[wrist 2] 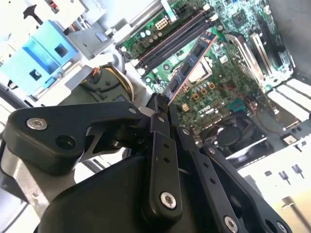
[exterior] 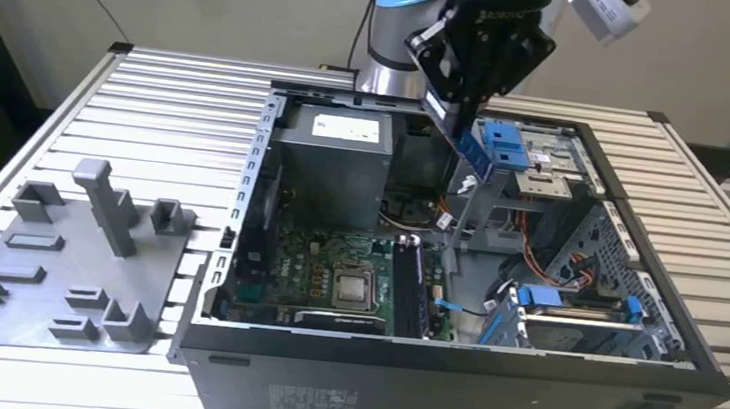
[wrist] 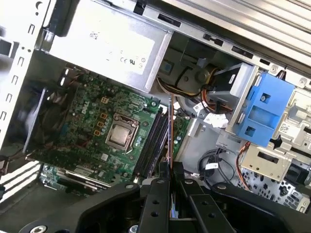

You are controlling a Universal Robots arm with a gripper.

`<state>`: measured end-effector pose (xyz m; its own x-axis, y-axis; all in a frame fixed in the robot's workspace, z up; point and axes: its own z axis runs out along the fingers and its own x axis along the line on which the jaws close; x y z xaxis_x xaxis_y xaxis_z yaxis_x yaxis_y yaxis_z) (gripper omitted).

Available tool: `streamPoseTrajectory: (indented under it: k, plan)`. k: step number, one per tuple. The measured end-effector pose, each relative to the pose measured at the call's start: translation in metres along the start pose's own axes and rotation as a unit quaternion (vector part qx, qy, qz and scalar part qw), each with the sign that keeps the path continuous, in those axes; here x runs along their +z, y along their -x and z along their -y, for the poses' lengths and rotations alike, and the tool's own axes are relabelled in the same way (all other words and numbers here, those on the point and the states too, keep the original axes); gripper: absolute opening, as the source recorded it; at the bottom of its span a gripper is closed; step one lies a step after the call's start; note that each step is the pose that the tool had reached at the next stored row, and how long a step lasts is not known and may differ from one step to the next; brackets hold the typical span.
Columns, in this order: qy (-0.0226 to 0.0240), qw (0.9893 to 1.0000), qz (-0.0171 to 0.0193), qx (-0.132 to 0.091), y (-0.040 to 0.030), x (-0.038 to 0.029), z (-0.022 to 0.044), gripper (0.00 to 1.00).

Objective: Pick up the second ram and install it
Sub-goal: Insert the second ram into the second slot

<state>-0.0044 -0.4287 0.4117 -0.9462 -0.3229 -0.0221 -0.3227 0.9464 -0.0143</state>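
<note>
My gripper (exterior: 458, 111) hangs over the open computer case (exterior: 454, 399), shut on the second ram (exterior: 469, 147), a slim dark stick with a pale bluish label that points down from the fingers. In the second wrist view the ram (wrist 2: 190, 65) juts from the gripper (wrist 2: 163, 104) toward the green motherboard (wrist 2: 228, 82). In the first wrist view the ram (wrist: 171, 128) shows edge-on, held by the gripper (wrist: 170, 170) above the long dark memory slots (wrist: 153, 141) beside the square silver chip (wrist: 120, 136). It is still well clear of the board.
A grey plastic tray (exterior: 63, 281) with upright posts lies on the slatted table at the exterior view's left. Inside the case are the grey power supply (exterior: 329, 161), blue drive brackets (exterior: 511, 143), a bundle of cables (exterior: 463, 304) and a fan (wrist 2: 233, 136).
</note>
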Motion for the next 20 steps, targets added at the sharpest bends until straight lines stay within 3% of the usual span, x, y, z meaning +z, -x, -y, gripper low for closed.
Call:
streamPoseTrajectory:
  k: [5, 9, 15, 20]
  plan:
    - [-0.0009, 0.9992, -0.0006, 0.04, 0.0, 0.0, 0.0, 0.14]
    - [-0.0016, 0.9974, -0.001, 0.072, 0.0, 0.0, 0.0, 0.14]
    - [-0.0026, 0.9931, -0.0016, 0.117, 0.0, 0.0001, 0.0, 0.14]
    - [-0.0033, 0.9886, -0.0021, 0.15, 0.0, 0.0001, 0.0, 0.14]
